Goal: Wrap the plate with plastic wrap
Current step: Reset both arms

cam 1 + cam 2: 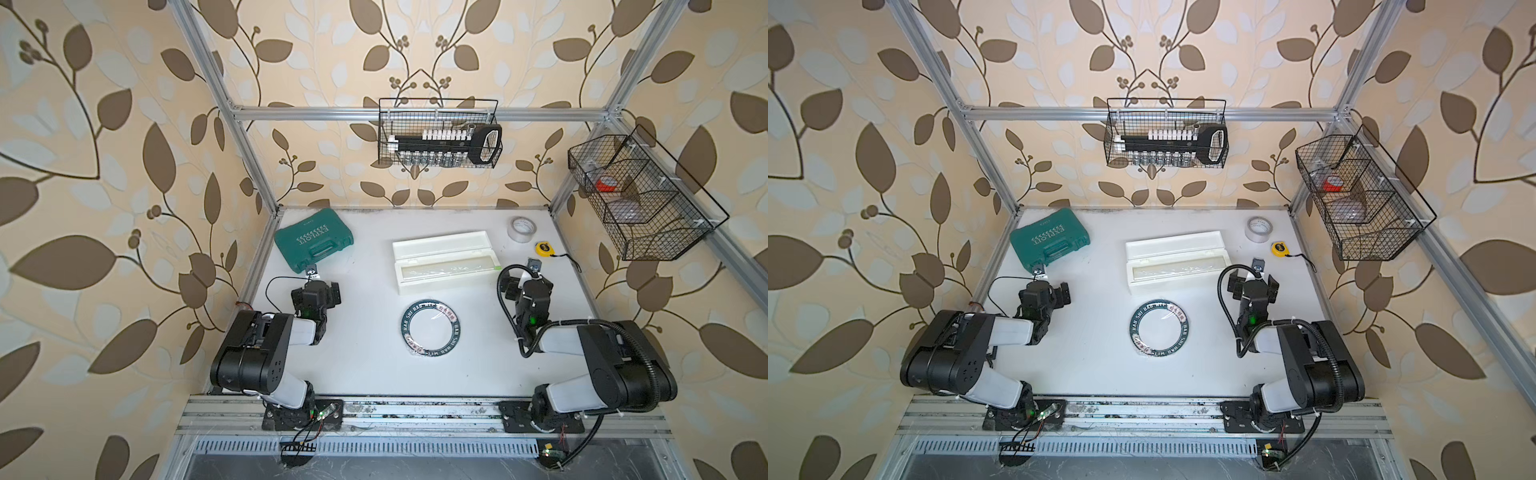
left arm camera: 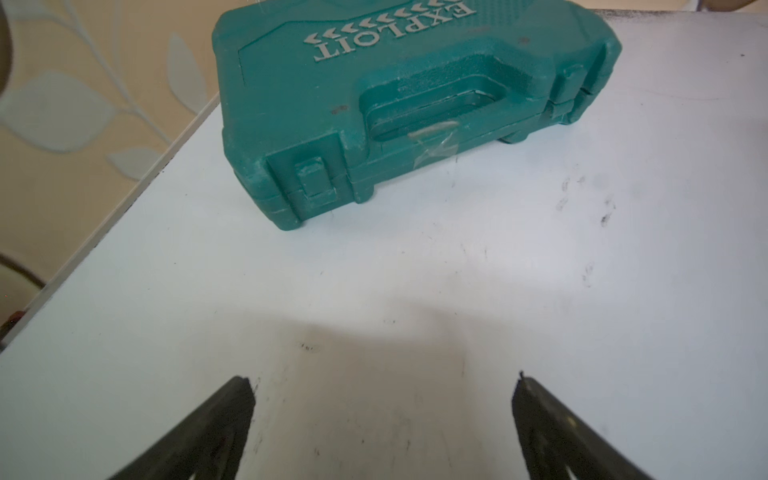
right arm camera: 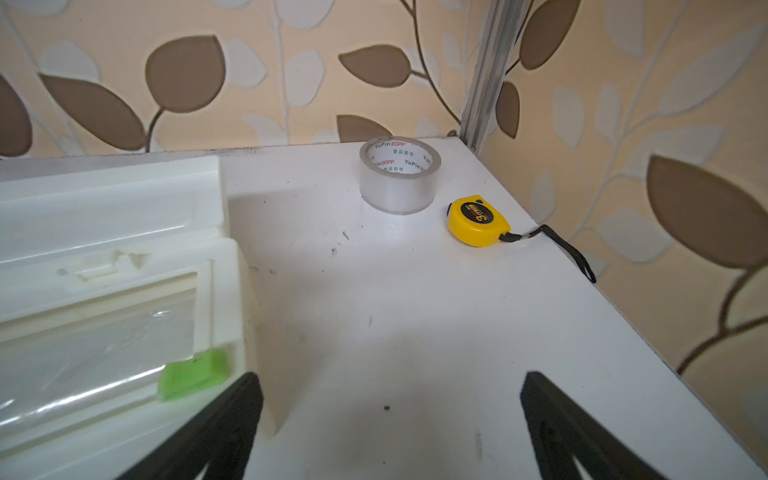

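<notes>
1. Left wrist view: we read "EXPLOIT" in raised grey letters, above a row of chevrons, on one closed teal plastic tool case [image 2: 415, 104]. It lies flat on the white table [image 2: 540, 270].
2. The left gripper [image 2: 382, 382] hangs over bare table with its black fingers [image 2: 232, 415] spread wide and nothing between them.
3. In the right wrist view, one roll of clear tape [image 3: 399, 174] has "YuPin BOPP" printed in red inside its core. Just beside it lies one yellow tape measure [image 3: 478, 220] marked with a "3".
4. The right gripper [image 3: 390, 378] is spread wide too and holds nothing. One finger sits near the small green tab [image 3: 193, 374] of the one long white dispenser box [image 3: 124, 232]. The box's lid is open, and the glossy transparent plastic wrap [image 3: 95, 345] shows inside.
5. In both top views, one round white plate with a navy rim [image 1: 405, 328] [image 1: 1133, 328] lies between the two arms, near the dispenser box but apart from it. We read "HAO SHI" in its white lettering. Crinkled film [image 1: 417, 352] glints at its edge.
6. We count two black wire baskets [image 1: 440, 133] [image 1: 640, 199] on the frame.
</notes>
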### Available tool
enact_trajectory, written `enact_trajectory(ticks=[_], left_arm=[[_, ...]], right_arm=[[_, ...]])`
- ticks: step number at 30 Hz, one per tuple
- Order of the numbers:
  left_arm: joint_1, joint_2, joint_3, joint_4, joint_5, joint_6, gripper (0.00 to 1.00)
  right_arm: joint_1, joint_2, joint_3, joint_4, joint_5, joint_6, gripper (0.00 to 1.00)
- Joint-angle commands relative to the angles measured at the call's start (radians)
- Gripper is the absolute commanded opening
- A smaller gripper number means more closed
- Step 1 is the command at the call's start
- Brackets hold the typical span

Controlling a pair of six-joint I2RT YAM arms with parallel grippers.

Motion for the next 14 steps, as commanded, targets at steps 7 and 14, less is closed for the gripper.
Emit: enact_trajectory(ticks=[7, 14], left_arm=[[0.005, -0.024, 0.026, 0.055, 0.006, -0.009, 0.99], [-0.007, -0.022, 0.027, 0.057, 0.016, 0.009, 0.99]], right_arm=[[-0.029, 0.029, -0.035, 0.117, -0.109, 0.032, 0.98], [-0.03, 0.037, -0.035, 0.13, -0.107, 0.023, 0.98]])
